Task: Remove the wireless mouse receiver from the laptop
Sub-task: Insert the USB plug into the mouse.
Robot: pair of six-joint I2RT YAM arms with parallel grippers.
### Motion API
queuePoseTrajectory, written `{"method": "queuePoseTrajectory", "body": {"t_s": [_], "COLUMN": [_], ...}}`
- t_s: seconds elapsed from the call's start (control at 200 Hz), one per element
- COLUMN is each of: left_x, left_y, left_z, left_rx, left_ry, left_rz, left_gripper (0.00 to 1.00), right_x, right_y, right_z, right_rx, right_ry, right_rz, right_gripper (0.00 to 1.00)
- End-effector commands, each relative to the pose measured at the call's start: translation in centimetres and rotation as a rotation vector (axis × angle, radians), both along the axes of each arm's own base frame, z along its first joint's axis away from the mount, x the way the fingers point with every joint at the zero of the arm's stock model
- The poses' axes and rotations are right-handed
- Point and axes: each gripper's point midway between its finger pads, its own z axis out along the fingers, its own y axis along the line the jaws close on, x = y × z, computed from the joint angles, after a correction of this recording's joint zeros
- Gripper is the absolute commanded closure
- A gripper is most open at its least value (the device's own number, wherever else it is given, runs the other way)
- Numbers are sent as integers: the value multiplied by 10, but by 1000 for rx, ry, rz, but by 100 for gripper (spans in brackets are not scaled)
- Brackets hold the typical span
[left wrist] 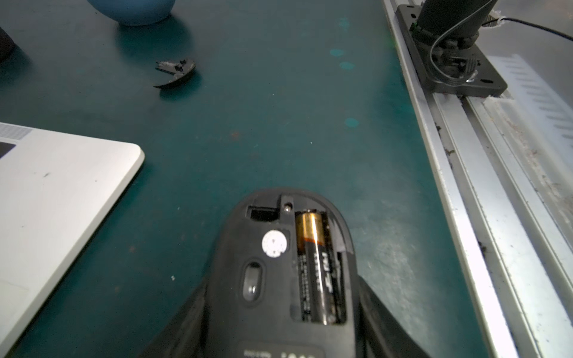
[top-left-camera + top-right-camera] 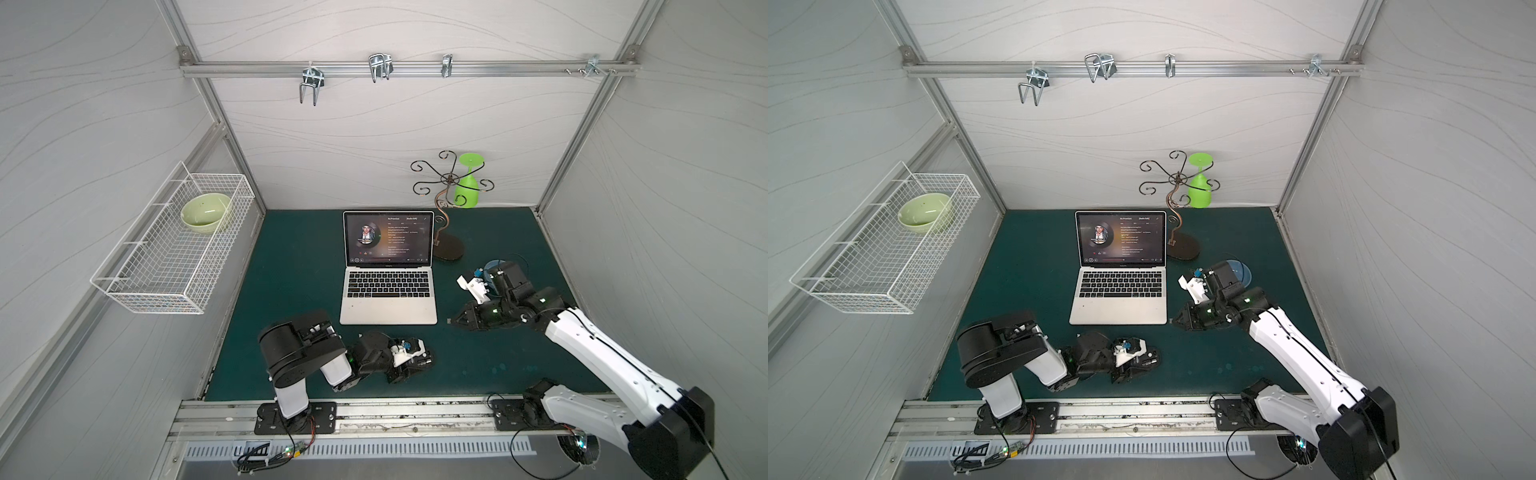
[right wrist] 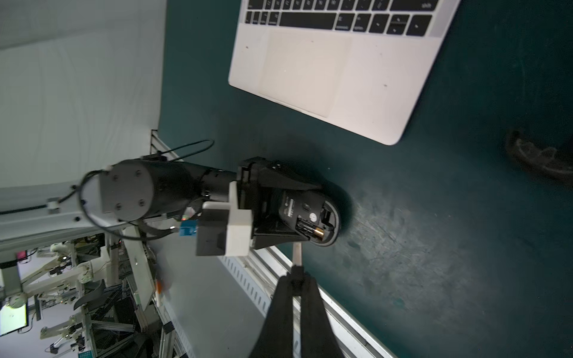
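Note:
The silver laptop [image 2: 388, 309] [image 2: 1119, 311] [image 3: 341, 77] [image 1: 46, 192] stands open mid-mat. My right gripper [image 3: 297, 276] [image 2: 457, 321] is shut on the wireless mouse receiver [image 3: 297, 252]. Its silver plug pokes out past the fingertips, free of the laptop, just right of the laptop's front right corner [image 2: 449, 320]. In front of the laptop my left gripper [image 1: 279, 294] [image 2: 415, 365] is shut on a black mouse [image 1: 279, 263] [image 3: 310, 214]. The mouse is turned belly-up, with its battery bay uncovered and a battery showing.
A loose black battery cover [image 1: 176, 72] [image 3: 539, 158] lies on the green mat. A blue bowl [image 2: 496, 266] [image 1: 133, 9] sits under the right arm. A metal stand with a green glass [image 2: 467, 183] is behind the laptop. A wire basket [image 2: 166, 266] hangs on the left wall.

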Motion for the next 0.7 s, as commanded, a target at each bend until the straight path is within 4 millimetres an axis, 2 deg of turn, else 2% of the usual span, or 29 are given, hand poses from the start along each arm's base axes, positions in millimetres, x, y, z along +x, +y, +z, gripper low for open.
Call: {"method": "queuePoseTrajectory", "body": {"t_s": [0.0,0.13,0.34,0.695], "left_x": [-5,-1,3,1], "left_y": [-5,-13,-15,-15], "left_z": [-4,-3,0,3], "left_rx": [36,48,35,22], "left_ry": [35,39,21,12], "left_rz": [-11,-14,-1,-11], "left_gripper": [77,78,84,91], "right_x": [-19,-29,-36,-28], "right_y": [-2,8,13,33], "right_z": [-32,-48,-68,-84], "right_rx": [-113,-160,-233,-262], "right_ry": [68,97,140,178], "right_rz": [30,80,123,143], "right_gripper": [100,100,100,100]}}
